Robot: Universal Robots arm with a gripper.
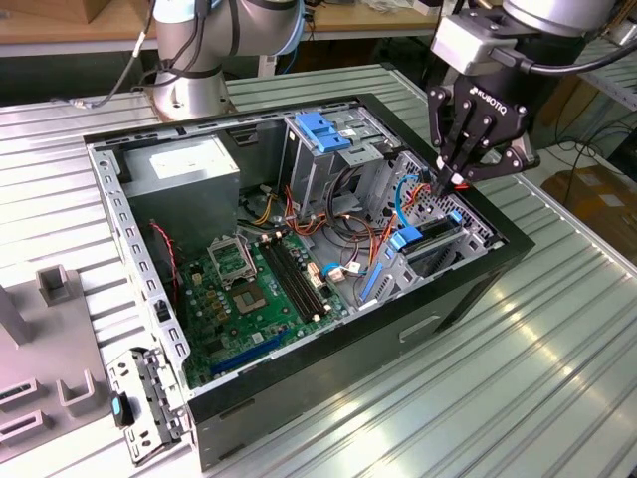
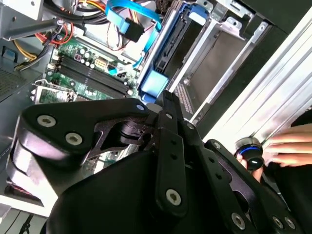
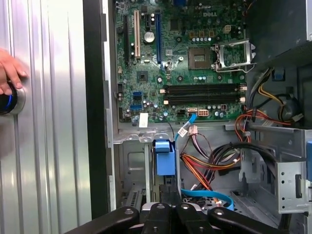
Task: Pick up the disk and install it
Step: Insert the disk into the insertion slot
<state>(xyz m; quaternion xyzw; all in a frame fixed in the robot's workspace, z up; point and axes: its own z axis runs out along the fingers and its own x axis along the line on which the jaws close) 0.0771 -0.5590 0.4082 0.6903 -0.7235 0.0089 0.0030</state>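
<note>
The disk [image 1: 430,237] stands on edge in the drive bay at the open computer case's [image 1: 468,289] corner on the exterior view's right, its blue rail and blue end tab showing. My gripper [image 1: 450,187] hangs directly over it with the fingers drawn together, tips above the disk's upper edge. In the first wrist view the blue tab of the disk [image 3: 164,158] lies just ahead of the gripper [image 3: 171,204]. In the second wrist view the gripper [image 2: 168,97] overlaps the end of the blue-railed disk [image 2: 168,46]. Whether the tips pinch anything is hidden.
The motherboard [image 1: 259,279] lies on the case floor, with a metal drive cage topped by a blue latch [image 1: 323,134] behind it. Loose blue and orange cables [image 1: 378,234] crowd the bay. A person's hand [image 3: 9,73] rests on a round button [image 3: 7,100] on the ribbed table.
</note>
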